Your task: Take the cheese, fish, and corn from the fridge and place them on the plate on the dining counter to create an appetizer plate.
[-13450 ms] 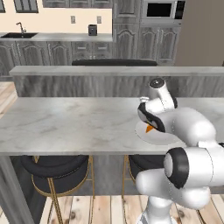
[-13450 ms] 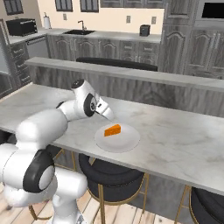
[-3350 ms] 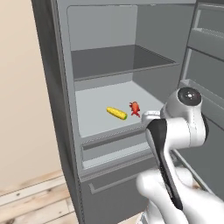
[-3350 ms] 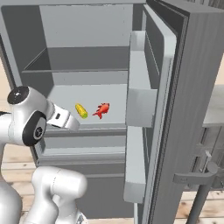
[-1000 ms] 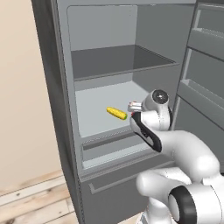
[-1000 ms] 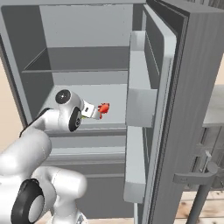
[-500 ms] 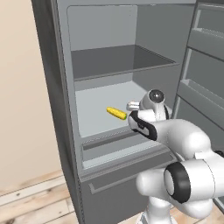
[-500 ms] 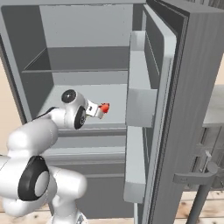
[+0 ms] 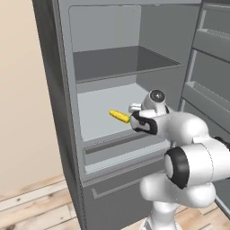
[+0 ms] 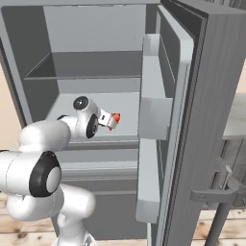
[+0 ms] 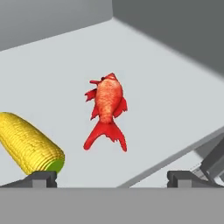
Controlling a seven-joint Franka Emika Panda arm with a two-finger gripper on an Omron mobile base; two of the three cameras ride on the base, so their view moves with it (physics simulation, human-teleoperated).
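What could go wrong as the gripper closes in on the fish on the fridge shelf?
The corn lies right beside the fish, near one fingertip of the open gripper, so closing could nudge or catch it. The fish lies flat on the fridge shelf, so the tips might slide over it.

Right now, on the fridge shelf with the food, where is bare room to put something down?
Bare shelf lies behind and to the right of the fish in the hand view. It is crowded lower left, where the corn lies near the fish.

fish beside corn, fridge shelf
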